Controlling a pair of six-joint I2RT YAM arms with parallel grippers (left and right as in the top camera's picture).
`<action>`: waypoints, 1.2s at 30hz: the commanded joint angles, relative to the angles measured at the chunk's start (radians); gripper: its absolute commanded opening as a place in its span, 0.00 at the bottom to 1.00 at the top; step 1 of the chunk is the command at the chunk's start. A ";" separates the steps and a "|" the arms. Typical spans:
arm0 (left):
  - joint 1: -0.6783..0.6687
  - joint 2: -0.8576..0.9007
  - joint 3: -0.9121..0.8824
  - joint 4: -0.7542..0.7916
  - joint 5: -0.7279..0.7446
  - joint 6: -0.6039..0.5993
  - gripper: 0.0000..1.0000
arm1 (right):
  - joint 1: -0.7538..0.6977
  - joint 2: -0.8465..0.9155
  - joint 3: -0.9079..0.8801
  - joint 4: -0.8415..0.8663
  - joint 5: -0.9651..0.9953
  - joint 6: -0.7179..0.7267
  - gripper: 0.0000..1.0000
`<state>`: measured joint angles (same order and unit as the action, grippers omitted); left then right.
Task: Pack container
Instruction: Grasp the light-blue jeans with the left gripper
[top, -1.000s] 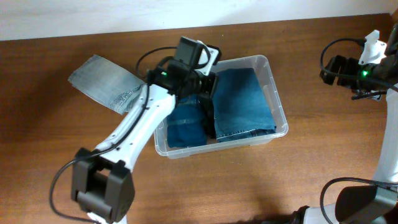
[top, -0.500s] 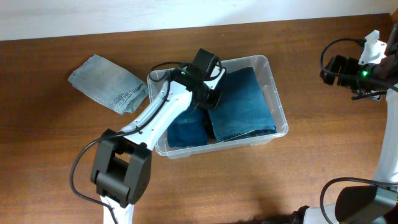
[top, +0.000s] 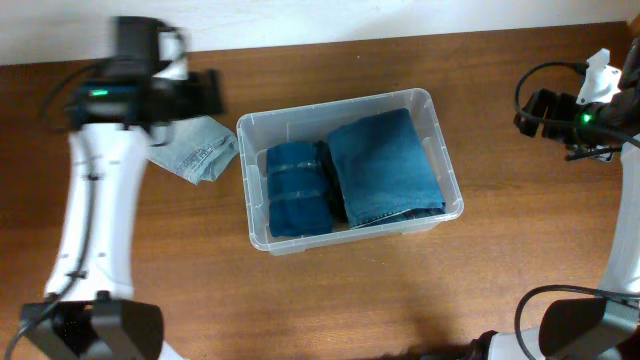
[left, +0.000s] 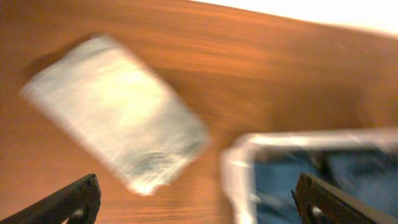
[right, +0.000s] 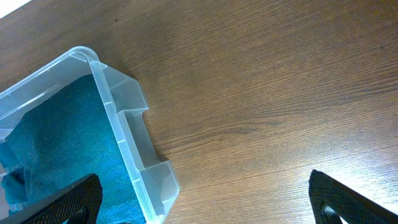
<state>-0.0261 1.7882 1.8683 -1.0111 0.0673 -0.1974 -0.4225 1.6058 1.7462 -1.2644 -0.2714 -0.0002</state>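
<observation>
Clear plastic container sits mid-counter, toward far edge, with folded blue jeans inside. Pale denim garment lies beside its left wall: soft, limp, light, probably best pinched at thick fold. Left tool hovers above garment, released and empty. Right tool sits near right edge, likewise released.

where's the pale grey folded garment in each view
Overhead: pale grey garment left of the container.
Left wrist: garment blurred, upper left; container lower right.
Right wrist: not in view; container at left.
Shared landmark: the container.

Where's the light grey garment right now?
Overhead, the grey garment lies on the table just left of the container, partly under the left arm.
</observation>
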 joint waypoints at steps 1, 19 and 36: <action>0.140 0.067 -0.075 -0.007 0.069 -0.131 0.99 | 0.005 0.003 -0.006 -0.002 -0.006 -0.003 0.98; 0.377 0.467 -0.193 0.293 0.567 -0.100 0.99 | 0.004 0.003 -0.006 -0.015 -0.006 -0.003 0.98; 0.328 0.542 -0.194 0.336 0.643 -0.128 0.89 | 0.005 0.005 -0.006 -0.019 -0.006 -0.010 0.98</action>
<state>0.3164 2.2803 1.6794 -0.6678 0.6941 -0.3161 -0.4225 1.6058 1.7462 -1.2793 -0.2714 -0.0010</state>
